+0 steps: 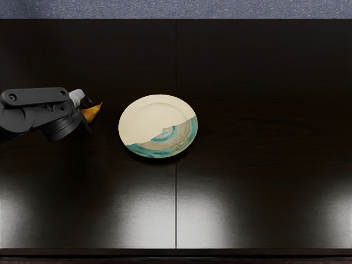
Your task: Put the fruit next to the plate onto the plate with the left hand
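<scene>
A small orange-yellow fruit (93,111) lies on the dark table just left of the plate, with only its right end and pointed tip showing. My left hand (78,108) comes in from the left edge and sits over the fruit, covering most of it. The grip itself is hidden by the dark wrist and palm. The round plate (147,116) is cream with a teal and grey band along its lower right side. It rests near the table's middle with nothing on it, a short gap to the right of the fruit. The right arm does not appear.
The dark glossy tabletop (247,181) spreads wide around the plate, with a thin seam (176,209) running down its middle. A grey strip (176,8) runs beyond the far edge.
</scene>
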Controlling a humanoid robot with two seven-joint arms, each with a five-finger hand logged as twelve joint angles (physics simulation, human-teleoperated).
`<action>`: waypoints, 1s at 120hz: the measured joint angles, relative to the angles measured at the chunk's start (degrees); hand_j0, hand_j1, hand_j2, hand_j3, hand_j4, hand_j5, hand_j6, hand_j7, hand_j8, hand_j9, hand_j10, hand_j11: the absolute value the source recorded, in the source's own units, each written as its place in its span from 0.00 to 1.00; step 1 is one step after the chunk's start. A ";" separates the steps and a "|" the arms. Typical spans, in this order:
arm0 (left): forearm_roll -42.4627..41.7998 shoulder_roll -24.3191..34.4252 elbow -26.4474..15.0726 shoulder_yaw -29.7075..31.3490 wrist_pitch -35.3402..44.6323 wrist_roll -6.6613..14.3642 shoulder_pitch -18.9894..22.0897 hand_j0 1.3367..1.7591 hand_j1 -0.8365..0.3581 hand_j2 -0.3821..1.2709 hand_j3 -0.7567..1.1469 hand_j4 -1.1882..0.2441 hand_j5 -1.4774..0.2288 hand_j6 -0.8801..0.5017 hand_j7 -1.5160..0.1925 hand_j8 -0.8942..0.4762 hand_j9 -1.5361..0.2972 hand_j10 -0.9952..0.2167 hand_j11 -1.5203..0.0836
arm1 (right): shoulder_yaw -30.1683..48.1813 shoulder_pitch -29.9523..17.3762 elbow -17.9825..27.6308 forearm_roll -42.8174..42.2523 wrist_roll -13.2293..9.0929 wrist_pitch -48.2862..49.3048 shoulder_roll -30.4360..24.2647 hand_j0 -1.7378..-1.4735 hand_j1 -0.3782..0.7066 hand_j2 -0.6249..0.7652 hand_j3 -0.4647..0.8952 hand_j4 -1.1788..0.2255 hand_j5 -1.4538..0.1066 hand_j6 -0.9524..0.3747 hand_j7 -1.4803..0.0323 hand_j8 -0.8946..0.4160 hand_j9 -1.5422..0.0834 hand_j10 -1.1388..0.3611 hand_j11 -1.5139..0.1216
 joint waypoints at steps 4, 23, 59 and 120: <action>0.00 0.00 0.00 -0.01 0.00 0.00 0.06 0.76 0.67 0.27 0.40 0.61 0.62 0.40 0.64 0.42 0.61 0.56 0.69 | 0.00 0.00 0.00 0.00 -0.01 0.00 0.00 0.30 0.04 0.45 0.34 0.83 0.92 0.71 0.97 0.68 0.94 0.75 0.92; 0.01 -0.09 0.00 0.02 -0.02 0.00 0.08 0.76 0.67 0.27 0.40 0.61 0.62 0.40 0.64 0.42 0.61 0.56 0.69 | 0.00 0.00 0.00 0.00 0.00 0.01 0.00 0.30 0.04 0.45 0.34 0.83 0.92 0.71 0.97 0.68 0.94 0.75 0.92; -1.85 0.20 0.04 -1.73 -2.46 0.28 0.34 0.76 0.48 0.30 0.40 0.53 0.49 0.33 0.51 0.51 0.45 0.40 0.53 | 0.00 0.00 0.00 0.00 -0.01 -0.01 0.00 0.30 0.04 0.45 0.34 0.83 0.92 0.71 0.97 0.68 0.94 0.75 0.92; -4.64 3.06 0.01 -7.23 -6.36 0.14 0.60 0.74 0.43 0.53 0.40 0.27 0.21 0.18 0.25 0.30 0.27 0.31 0.25 | 0.00 0.00 0.00 0.00 -0.01 0.01 0.00 0.30 0.04 0.45 0.34 0.83 0.92 0.71 0.97 0.68 0.94 0.75 0.92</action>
